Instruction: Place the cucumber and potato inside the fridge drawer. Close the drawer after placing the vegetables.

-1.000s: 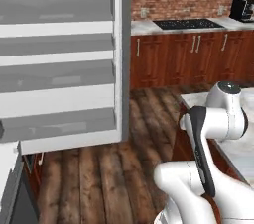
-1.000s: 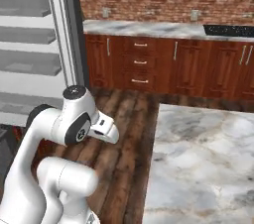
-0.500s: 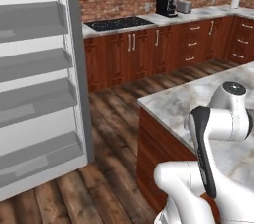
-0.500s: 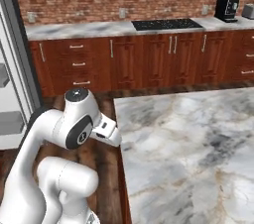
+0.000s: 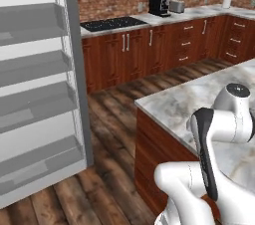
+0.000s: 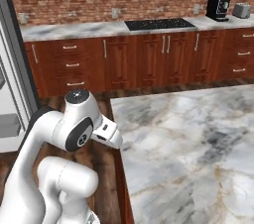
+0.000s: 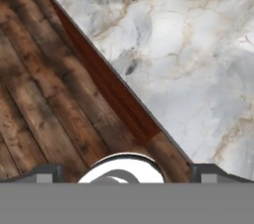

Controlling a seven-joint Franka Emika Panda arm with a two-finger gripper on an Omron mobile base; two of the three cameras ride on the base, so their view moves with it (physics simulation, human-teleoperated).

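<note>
The cucumber and the potato are out of view. The grey fridge's open door [image 5: 37, 94] with its translucent shelves stands at the left of the left base view. A grey-white piece of the fridge [image 6: 7, 124] shows at the left edge of the right base view; I cannot tell whether it is the fridge drawer. My gripper [image 7: 127, 174] is open, its two fingertips [image 7: 47, 173] wide apart with nothing between them. It hangs over the corner of a marble island [image 7: 188, 54] and the wood floor [image 7: 44, 99]. The arm [image 6: 74, 126] is folded close to the base.
The marble island [image 6: 188, 139] fills the space ahead and to the right, its dark wood side [image 5: 159, 159] close to the base. Wooden cabinets [image 6: 129, 59] with a cooktop [image 6: 158, 23] and a coffee machine [image 6: 217, 7] line the brick back wall. Wood floor [image 5: 114, 114] lies between fridge and island.
The whole picture has shifted: the base has moved, so the fridge slid to the left and the marble island came in front. The arm keeps its folded pose and the gripper stays open.
</note>
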